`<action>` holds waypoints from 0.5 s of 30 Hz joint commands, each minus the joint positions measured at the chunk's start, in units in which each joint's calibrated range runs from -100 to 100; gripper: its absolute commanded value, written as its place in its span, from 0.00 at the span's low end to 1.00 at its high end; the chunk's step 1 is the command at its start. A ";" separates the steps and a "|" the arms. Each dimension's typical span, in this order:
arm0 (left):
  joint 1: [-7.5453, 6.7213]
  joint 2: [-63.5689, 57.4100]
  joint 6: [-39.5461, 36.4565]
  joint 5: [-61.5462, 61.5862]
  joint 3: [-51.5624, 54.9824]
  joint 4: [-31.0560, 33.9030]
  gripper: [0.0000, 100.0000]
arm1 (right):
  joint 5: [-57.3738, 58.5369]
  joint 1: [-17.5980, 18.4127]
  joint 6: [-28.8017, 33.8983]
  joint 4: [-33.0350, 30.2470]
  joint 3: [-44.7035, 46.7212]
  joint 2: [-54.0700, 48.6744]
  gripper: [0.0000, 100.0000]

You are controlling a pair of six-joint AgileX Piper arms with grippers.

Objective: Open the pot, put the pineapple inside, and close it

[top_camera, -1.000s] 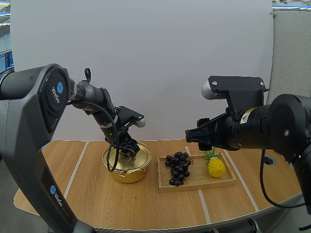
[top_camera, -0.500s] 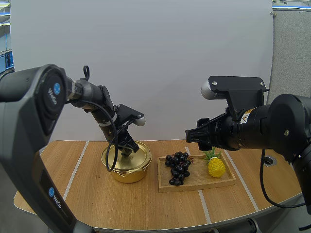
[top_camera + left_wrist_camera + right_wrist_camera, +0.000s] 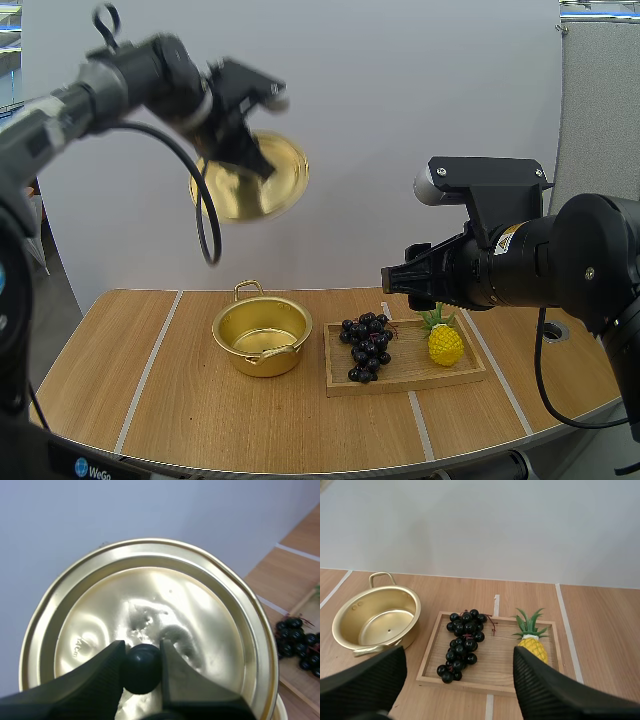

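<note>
My left gripper [image 3: 250, 150] holds the gold lid [image 3: 250, 180] high in the air, well above the table, tilted. In the left wrist view the fingers pinch the lid's black knob [image 3: 142, 668], with the lid [image 3: 150, 620] behind it. The gold pot [image 3: 262, 335] stands uncovered on the table with nothing in it [image 3: 375, 622]. A small yellow pineapple [image 3: 444, 342] lies on the wooden tray [image 3: 405, 376], also beside the grapes in the right wrist view [image 3: 532, 641]. My right gripper [image 3: 392, 280] hovers open above the tray, its fingers [image 3: 365, 680] wide apart.
A bunch of dark grapes [image 3: 366, 345] lies on the tray's left half [image 3: 463, 642], between pot and pineapple. The tray [image 3: 495, 685] sits just right of the pot. Bare table lies left of and in front of the pot.
My left gripper has lifted the lid off the pot and swung it high up. The pot now stands uncovered. The right arm has not moved.
</note>
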 commanded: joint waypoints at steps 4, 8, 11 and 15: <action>-0.13 -3.35 -6.65 0.44 -17.66 6.69 0.00 | 0.13 0.04 0.03 0.09 -0.44 0.19 1.00; -0.13 -3.35 -8.77 0.26 -25.94 8.83 0.00 | 0.13 0.04 0.03 0.09 -0.44 0.19 1.00; -0.13 -3.35 -8.89 0.26 -30.99 8.83 0.00 | 0.13 0.04 0.03 0.09 -0.44 0.19 1.00; -0.13 -3.35 -9.21 -0.47 -36.23 8.83 0.00 | 0.13 0.04 0.03 0.09 -0.44 0.19 1.00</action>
